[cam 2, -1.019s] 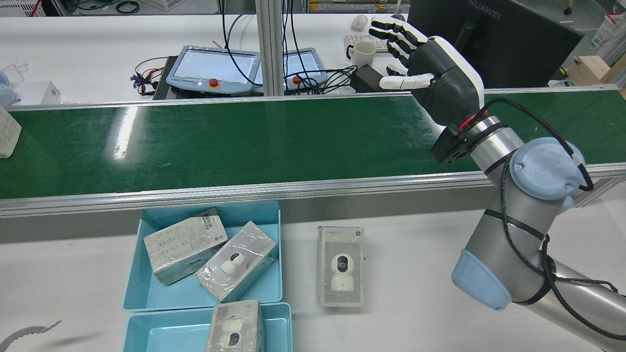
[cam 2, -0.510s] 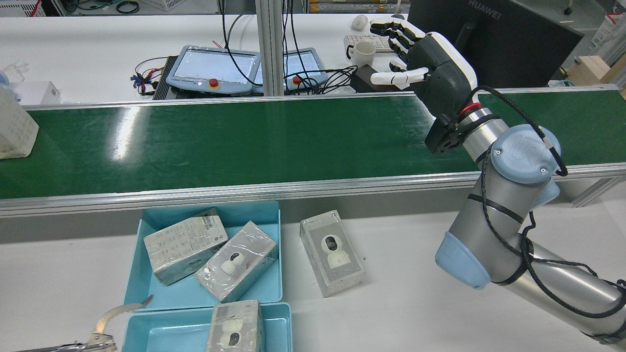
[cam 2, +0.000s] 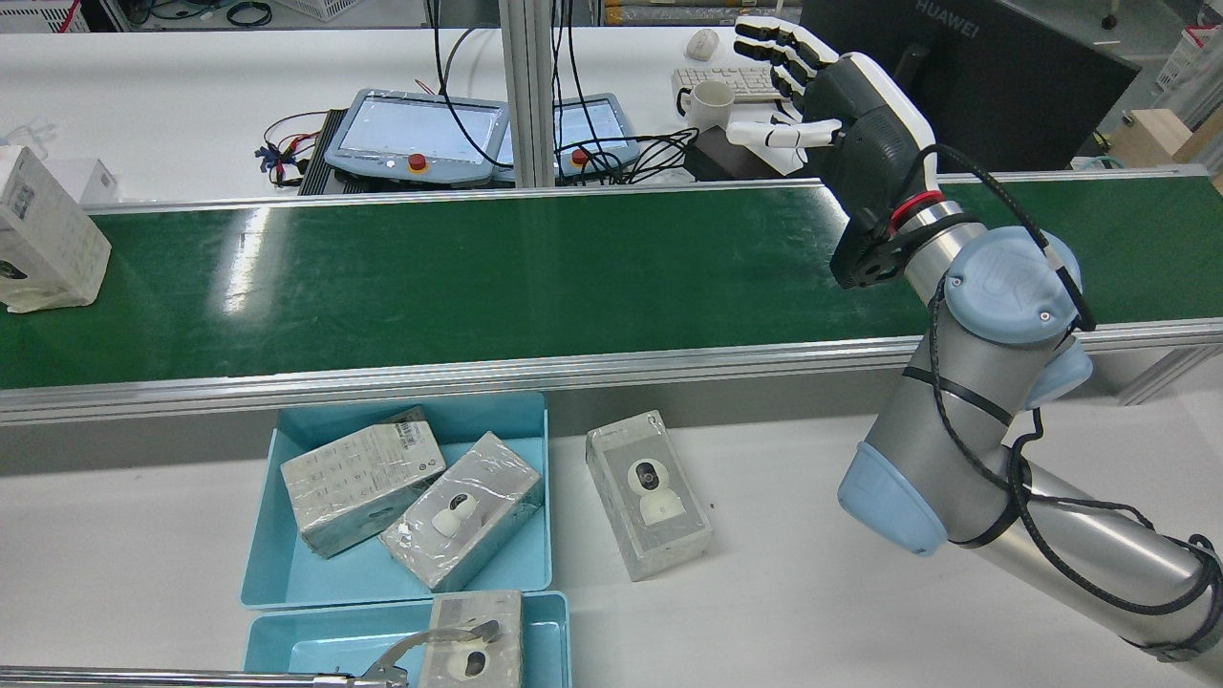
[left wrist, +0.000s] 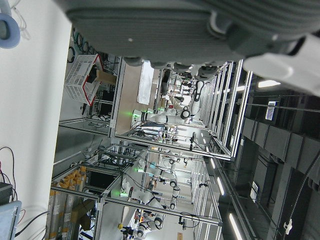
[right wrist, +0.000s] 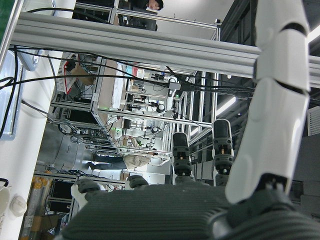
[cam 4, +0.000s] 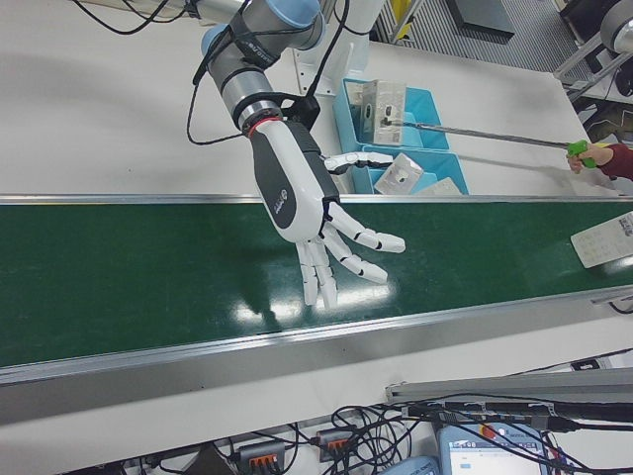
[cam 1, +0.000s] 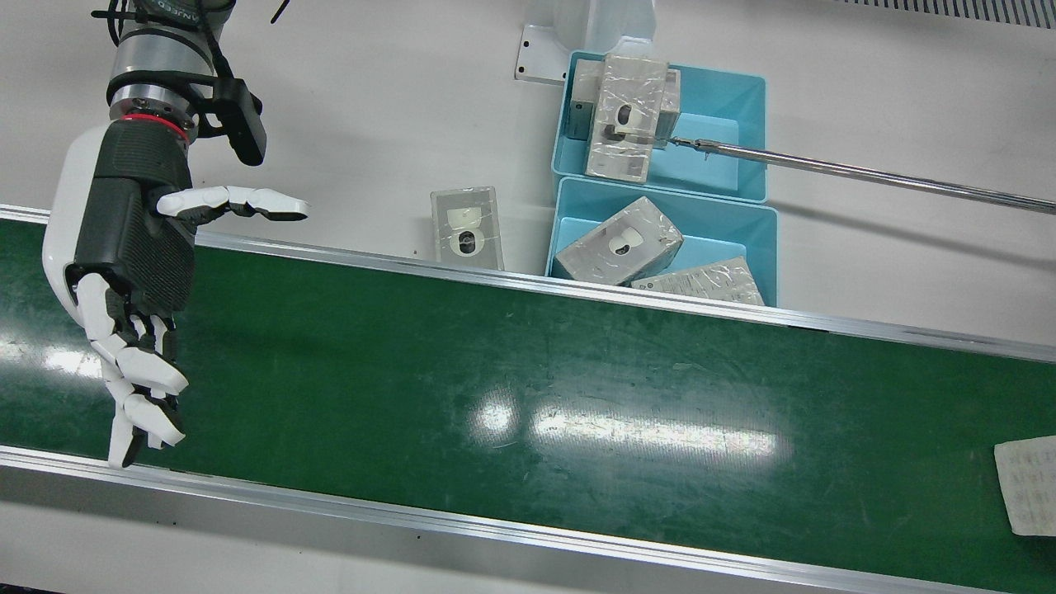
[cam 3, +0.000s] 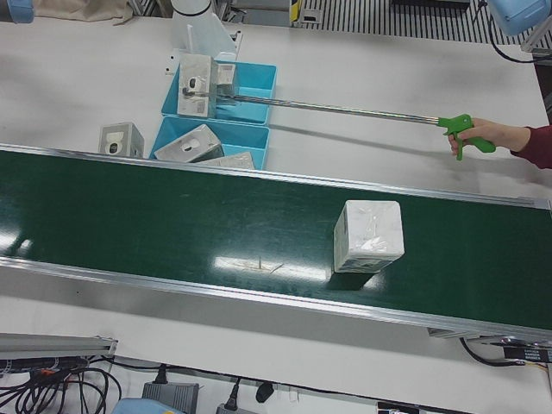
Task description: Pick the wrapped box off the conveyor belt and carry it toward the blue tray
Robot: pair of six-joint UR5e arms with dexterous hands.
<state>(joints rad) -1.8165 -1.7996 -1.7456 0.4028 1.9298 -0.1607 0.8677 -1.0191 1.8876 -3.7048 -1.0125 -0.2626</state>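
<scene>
While box (cam 3: 368,235) rides mid-belt — right hand (cam 1: 132,272) splayed.

Where we find each thing on and beside the belt

We see the wrapped box (cam 3: 368,235) on the conveyor belt (cam 2: 459,277) at its left end; our right hand (cam 2: 841,124) hangs over the opposite end; two trays (cam 2: 263,535) sit beside the belt, a lone box (cam 2: 648,494) just right of them.

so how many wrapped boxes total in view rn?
6: one on the conveyor belt at, two in the far blue tray at and, two in the near tray, one on the table.
</scene>
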